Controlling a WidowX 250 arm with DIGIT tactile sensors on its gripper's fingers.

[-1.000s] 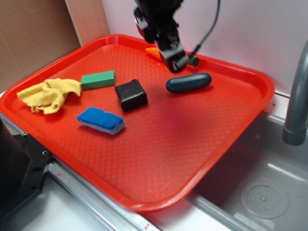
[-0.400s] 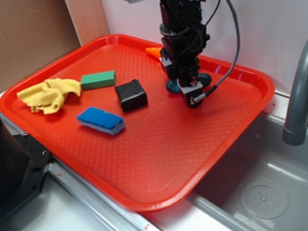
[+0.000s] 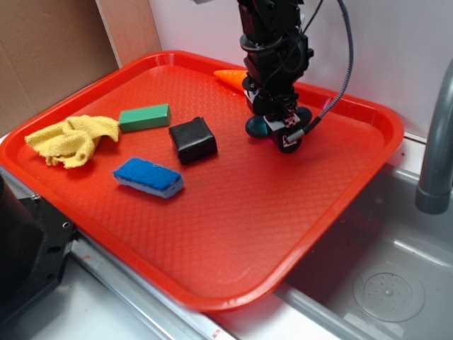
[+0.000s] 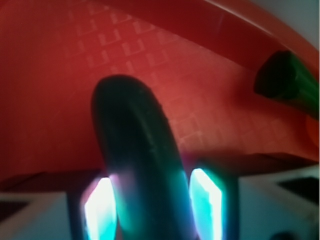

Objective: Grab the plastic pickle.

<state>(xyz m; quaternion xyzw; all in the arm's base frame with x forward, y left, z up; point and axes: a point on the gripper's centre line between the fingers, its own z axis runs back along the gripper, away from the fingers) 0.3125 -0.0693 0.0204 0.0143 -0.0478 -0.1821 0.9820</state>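
The pickle (image 4: pixel 142 165) lies on the red tray (image 3: pixel 233 234), toward its back right part, and in the exterior view only its dark ends (image 3: pixel 255 127) show past the arm. The gripper (image 3: pixel 282 134) is down over it, with a finger (image 4: pixel 205 202) on each side of the pickle's middle. In the wrist view both fingers sit right against its flanks with little or no gap, so the jaws are narrowed to about the pickle's width; whether they press it firmly I cannot tell. Behind the gripper, near the tray's back rim, lies a toy carrot (image 3: pixel 230 76), its green stem end (image 4: pixel 282 77) close to the pickle. Left of the pickle stand a black block (image 3: pixel 192 139), a green block (image 3: pixel 144 117), a blue sponge (image 3: pixel 148 176) and a yellow cloth (image 3: pixel 72 139).
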